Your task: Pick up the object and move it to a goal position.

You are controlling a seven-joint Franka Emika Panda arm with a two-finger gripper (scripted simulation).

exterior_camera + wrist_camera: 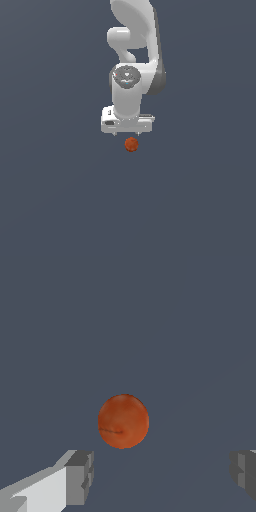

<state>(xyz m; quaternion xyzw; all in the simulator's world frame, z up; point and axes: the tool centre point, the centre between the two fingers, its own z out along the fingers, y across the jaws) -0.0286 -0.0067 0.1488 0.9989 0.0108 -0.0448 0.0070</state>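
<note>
The object (pixel 131 144) is a small reddish-orange ball lying on the flat dark grey surface. My white gripper (pixel 127 133) hangs just above it in the exterior view, with only short finger stubs showing under the hand. In the wrist view the object (pixel 123 421) sits beyond the fingertips, not between them, and nearer to the white-and-grey finger (pixel 79 477) than to the other finger (pixel 244 473). The gripper (pixel 162 476) is open wide, wider than the ball, and holds nothing.
The white arm (pixel 134 40) rises behind the gripper toward the top of the exterior view. Plain dark grey ground (pixel 50 200) surrounds the ball on every side; no other objects or edges show.
</note>
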